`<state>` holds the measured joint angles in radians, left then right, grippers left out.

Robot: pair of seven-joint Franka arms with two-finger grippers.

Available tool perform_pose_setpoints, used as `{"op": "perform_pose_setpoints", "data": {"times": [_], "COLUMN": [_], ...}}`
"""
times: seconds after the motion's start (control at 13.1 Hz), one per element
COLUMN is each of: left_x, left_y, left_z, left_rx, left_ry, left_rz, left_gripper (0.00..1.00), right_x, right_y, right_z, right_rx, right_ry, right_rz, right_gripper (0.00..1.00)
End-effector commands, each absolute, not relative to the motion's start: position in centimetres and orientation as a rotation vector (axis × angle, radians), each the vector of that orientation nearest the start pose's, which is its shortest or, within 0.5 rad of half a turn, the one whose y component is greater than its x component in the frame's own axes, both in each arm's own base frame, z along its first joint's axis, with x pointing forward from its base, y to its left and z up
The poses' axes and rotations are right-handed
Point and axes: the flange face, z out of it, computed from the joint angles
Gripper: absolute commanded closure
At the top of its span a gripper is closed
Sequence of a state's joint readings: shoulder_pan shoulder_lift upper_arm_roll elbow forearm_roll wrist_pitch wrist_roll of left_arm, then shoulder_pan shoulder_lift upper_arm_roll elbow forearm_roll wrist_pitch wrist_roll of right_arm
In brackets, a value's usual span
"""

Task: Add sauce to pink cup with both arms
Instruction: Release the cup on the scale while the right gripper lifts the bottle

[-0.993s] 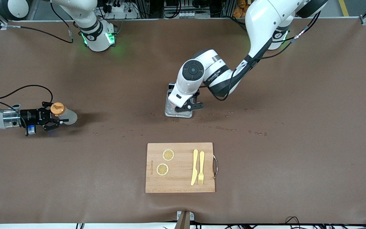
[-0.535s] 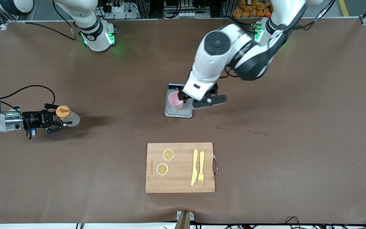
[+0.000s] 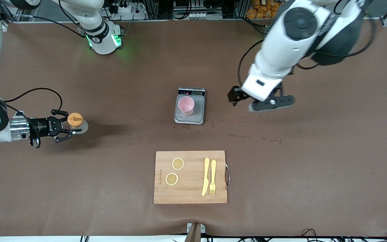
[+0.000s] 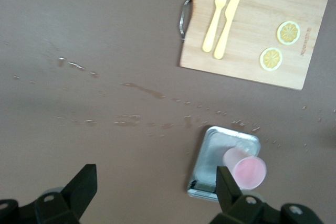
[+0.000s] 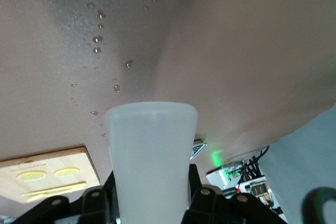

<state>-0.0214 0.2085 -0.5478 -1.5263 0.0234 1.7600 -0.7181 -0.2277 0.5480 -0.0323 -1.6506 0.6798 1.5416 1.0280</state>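
The pink cup (image 3: 186,105) stands upright on a small metal scale (image 3: 189,116) in the middle of the table; the left wrist view shows the cup (image 4: 247,170) from above. My left gripper (image 3: 260,102) hangs open and holds nothing, high over bare table beside the scale toward the left arm's end. In its wrist view the left gripper (image 4: 155,192) has its jaws wide apart. The sauce (image 3: 76,122), a whitish bottle with an orange cap, is off the table near the right arm's end. My right gripper (image 3: 70,127) is shut on it, and the sauce (image 5: 151,150) fills the right wrist view.
A wooden cutting board (image 3: 190,191) lies nearer to the front camera than the scale. On it are two lemon slices (image 3: 178,163), a yellow knife (image 3: 206,176) and a fork (image 3: 213,177). Water drops (image 3: 240,134) dot the table between scale and board.
My left gripper opened, let go of the pink cup, rose and swung away toward the left arm's end. My right gripper carried the sauce a little toward the cup.
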Motion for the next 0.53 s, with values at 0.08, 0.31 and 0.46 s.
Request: {"op": "perform_pose_setpoints", "data": {"times": [0.08,0.31,0.46], "left_x": [53.9,53.8,53.8], "left_y": [-23.6,-19.4,-16.8], "left_z": [58.2,59.4,60.0], "left_rx": [-3.199,-3.149,-3.131], "left_ry": [-0.048,0.041,0.110], "left_rz": [0.076,0.101,0.103], "left_gripper": [0.00,0.00,0.00], "right_x": [60.9,61.1,61.1], "right_y": [-4.3,-1.2,2.2], "right_z": [32.8,35.0,36.5], "right_rx": [-1.915,-1.938,-1.986], "right_ry": [1.866,1.941,2.004], "right_rz": [1.070,1.043,0.996], "right_gripper": [0.48,0.48,0.50]}}
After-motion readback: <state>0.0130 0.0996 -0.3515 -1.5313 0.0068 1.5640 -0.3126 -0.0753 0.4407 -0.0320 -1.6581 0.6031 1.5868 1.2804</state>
